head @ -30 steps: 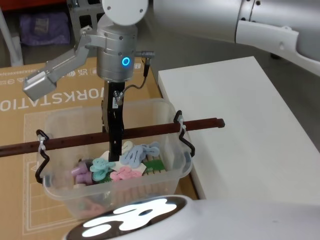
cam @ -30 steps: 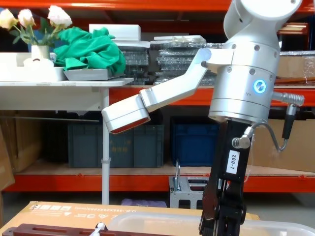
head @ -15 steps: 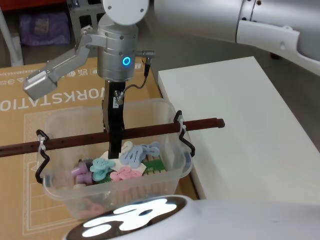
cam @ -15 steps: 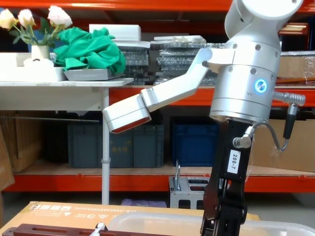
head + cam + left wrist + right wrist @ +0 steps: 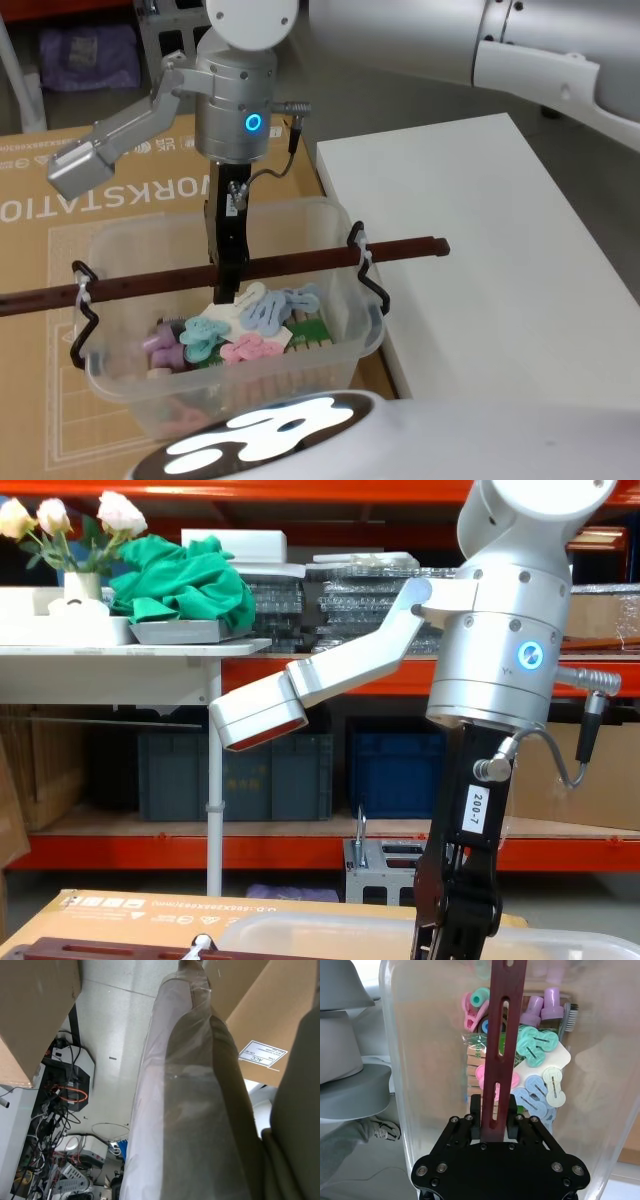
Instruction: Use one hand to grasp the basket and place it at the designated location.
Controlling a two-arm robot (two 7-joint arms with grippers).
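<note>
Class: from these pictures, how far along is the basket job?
Done: the right gripper is shut on the long reddish-brown bar handle of the large clear plastic basket. In hand: the lift; the basket seems to sit on the brown cardboard box. Left: carrying and setting it down, perhaps on the white table alongside.
</note>
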